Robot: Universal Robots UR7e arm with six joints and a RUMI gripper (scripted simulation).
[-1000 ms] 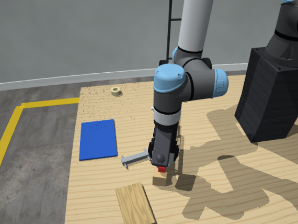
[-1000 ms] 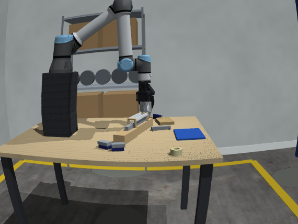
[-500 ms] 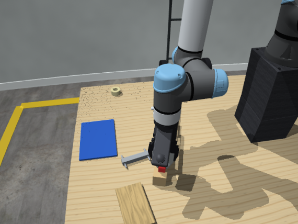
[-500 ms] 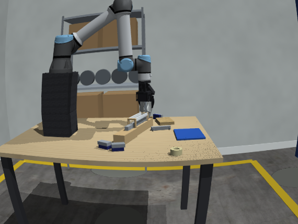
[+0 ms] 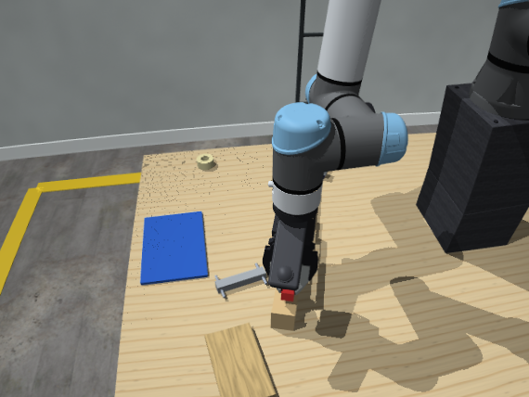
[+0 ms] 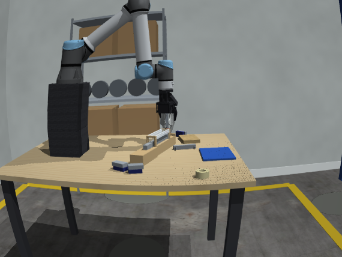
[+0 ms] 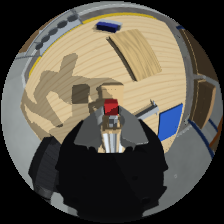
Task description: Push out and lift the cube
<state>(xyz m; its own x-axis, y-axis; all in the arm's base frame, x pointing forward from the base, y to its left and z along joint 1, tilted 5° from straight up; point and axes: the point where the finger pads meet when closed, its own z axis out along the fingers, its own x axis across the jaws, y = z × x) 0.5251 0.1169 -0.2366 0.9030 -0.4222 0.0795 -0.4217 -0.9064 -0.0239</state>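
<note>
The red cube [image 5: 288, 295] [image 7: 111, 106] is at the short-ledge end of the channel, low over the wooden base [image 5: 284, 321] [image 6: 137, 158] [image 7: 114, 90]. The channel's barred roof [image 6: 158, 134] [image 7: 111, 142] runs back from there under the hand. My gripper [image 6: 168, 128] [image 7: 111, 106] points down just beyond the roof's end, its jaws drawn in on the cube's two sides; it is shut on the cube. Whether the cube touches the ledge is hidden by the hand. A grey block [image 6: 147, 146] lies at the channel's other end.
A grey bar with cross ends [image 5: 241, 279] [image 6: 184, 146] lies beside the channel, near the blue plate [image 5: 174, 248] [image 6: 217, 154]. A wooden board [image 5: 238, 362] [image 7: 135, 52] lies past the ledge end. Two grey-and-navy blocks [image 6: 120, 166] [image 6: 135, 168] and a ring [image 5: 205, 166] stand farther off.
</note>
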